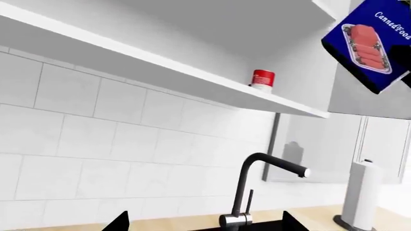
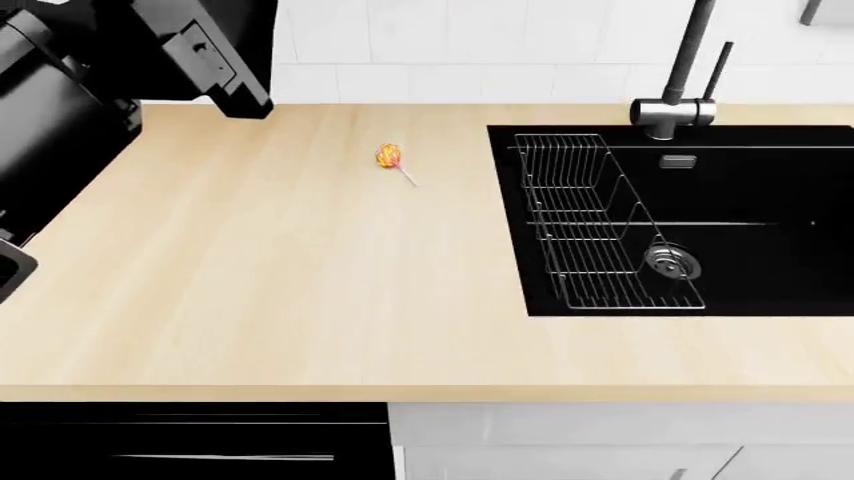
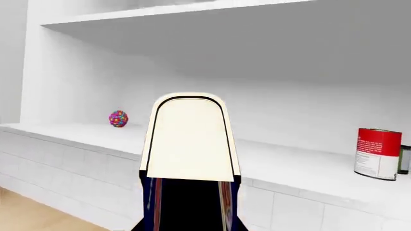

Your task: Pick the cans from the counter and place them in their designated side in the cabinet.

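Blue can (image 3: 189, 144) pinched in the right end effector, held up facing the cabinet shelf (image 3: 289, 168), long axis tilted. Red-and-white can (image 3: 378, 153) already standing on that shelf, off to one side of the blue can. Left end effector's state: open and empty.

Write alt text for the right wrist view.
A blue can with a pale top fills the foreground, held up before an open white cabinet shelf. A red and white can stands on the shelf at one side, a small multicoloured ball at the other.
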Robot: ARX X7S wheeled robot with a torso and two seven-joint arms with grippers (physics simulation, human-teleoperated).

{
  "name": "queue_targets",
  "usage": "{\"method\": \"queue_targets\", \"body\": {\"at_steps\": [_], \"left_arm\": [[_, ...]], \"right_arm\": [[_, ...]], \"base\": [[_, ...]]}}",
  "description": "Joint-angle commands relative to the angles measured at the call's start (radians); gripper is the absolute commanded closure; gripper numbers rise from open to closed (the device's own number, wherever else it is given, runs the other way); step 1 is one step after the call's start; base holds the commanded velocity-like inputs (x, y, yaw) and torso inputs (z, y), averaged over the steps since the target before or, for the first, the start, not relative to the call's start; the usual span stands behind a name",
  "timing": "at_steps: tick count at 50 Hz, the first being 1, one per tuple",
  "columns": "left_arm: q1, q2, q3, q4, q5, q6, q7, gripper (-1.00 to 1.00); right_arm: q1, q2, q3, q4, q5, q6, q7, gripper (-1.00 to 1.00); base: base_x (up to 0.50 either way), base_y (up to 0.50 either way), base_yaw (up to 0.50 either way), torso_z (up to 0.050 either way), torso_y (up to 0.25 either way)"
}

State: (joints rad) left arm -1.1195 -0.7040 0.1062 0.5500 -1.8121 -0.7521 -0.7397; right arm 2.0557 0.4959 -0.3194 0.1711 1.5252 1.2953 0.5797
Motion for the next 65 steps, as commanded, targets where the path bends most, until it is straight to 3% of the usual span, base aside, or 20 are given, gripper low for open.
{"method": "queue_targets", "body": {"at_steps": [1,4,6,14,22,49,65], "left_arm": [[-0.023,0.007,0.014,-0.003,-0.016,-0.003,-0.006,-1.0],[-0.049,0.009,0.027,-0.007,-0.03,-0.012,-0.01,-1.0],[-0.073,0.01,0.036,-0.011,-0.04,-0.018,-0.015,-1.0],[-0.138,0.014,0.059,-0.024,-0.057,-0.035,-0.027,-1.0],[-0.177,0.008,0.067,-0.018,-0.08,-0.042,-0.044,-1.0],[-0.246,0.014,0.105,-0.018,-0.081,-0.072,-0.03,-1.0],[-0.289,0.012,0.131,-0.042,-0.06,-0.1,-0.004,-1.0]], "right_arm": [[0.3,-0.188,0.027,0.423,-0.726,-0.038,-0.578,1.0],[0.3,-0.328,0.212,0.495,-1.176,-0.007,-0.883,1.0],[0.3,-0.382,0.276,0.556,-1.476,-0.021,-0.989,1.0],[0.3,-0.45,0.284,0.709,-1.785,-0.127,-1.125,1.0],[0.301,-0.457,0.291,0.751,-1.792,-0.172,-0.998,1.0],[0.301,-0.457,0.291,0.751,-1.792,-0.172,-0.998,1.0],[0.301,-0.457,0.291,0.751,-1.792,-0.172,-0.998,1.0]], "base": [[0.0,0.0,0.0,0.0,0.0],[0.0,0.0,0.0,0.0,0.0],[0.0,0.0,0.0,0.0,0.0],[0.0,0.0,0.0,0.0,0.0],[0.0,0.0,0.0,0.0,0.001],[0.0,0.0,0.0,0.0,0.0],[0.23,-0.04,0.0,0.0,0.001]]}}
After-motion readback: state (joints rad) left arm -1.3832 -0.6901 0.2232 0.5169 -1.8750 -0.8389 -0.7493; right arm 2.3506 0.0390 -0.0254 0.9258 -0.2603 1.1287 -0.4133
